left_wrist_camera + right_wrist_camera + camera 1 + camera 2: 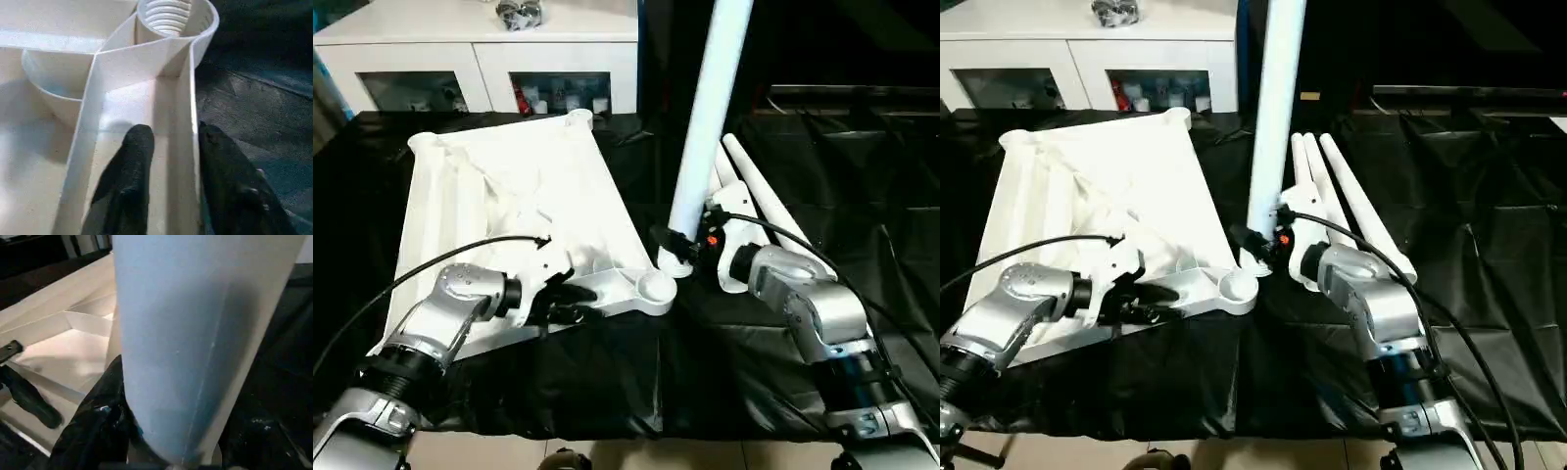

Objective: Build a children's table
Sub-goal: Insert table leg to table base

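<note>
White plastic table top [509, 211] lies upside down on black-draped tabletop [607, 382]: smooth, ribbed, threaded round corner socket [168, 14]. Left hand [171, 161], forearm low and reaching inward, straddles near rim rib, one finger each side. Right hand [680, 245] grips smooth round leg [705, 117] upright beside near corner. Three spare legs [1332, 186] lie alongside. No readable writing.

White table top [499, 211]; white legs [1337, 186]; black cloth [862, 235]

Lab-like room; black-draped work table [607, 392]; white glass-doored cabinet [480, 59] behind
</note>
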